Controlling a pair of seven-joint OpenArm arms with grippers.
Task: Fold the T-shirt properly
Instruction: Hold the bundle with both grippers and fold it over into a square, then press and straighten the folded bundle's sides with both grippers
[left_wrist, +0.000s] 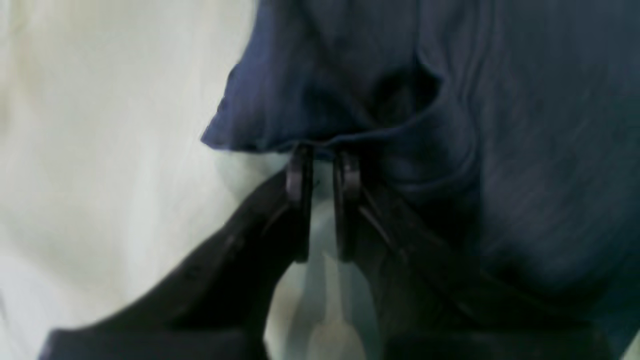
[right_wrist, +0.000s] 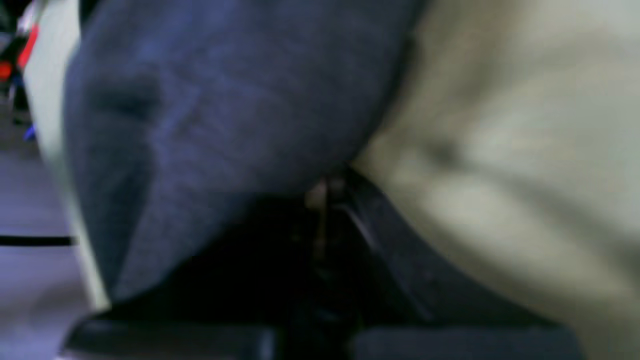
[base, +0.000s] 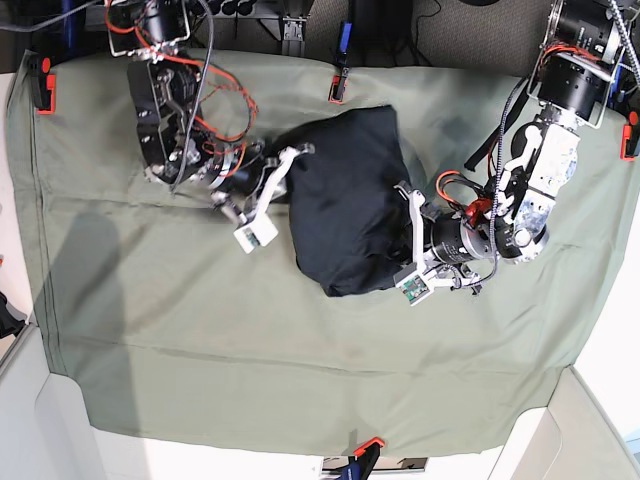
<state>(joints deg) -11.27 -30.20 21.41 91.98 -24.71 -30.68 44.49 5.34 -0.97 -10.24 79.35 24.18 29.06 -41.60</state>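
The dark navy T-shirt (base: 345, 200) lies bunched in a rough folded bundle in the middle of the sage-green cloth. In the base view my left gripper (base: 403, 192) is at the bundle's right edge and my right gripper (base: 298, 152) is at its upper left edge. In the left wrist view the left gripper (left_wrist: 324, 160) has its jaws nearly together, pinching the hem of the T-shirt (left_wrist: 450, 125). In the blurred right wrist view the right gripper (right_wrist: 322, 192) looks shut at the edge of the T-shirt (right_wrist: 225, 100), which drapes over its left finger.
The sage-green cloth (base: 200, 330) covers the whole table and is held by red clamps at the back (base: 340, 88), the far left (base: 40, 85) and the front edge (base: 365, 446). Red and black cables (base: 215, 100) hang by the right arm.
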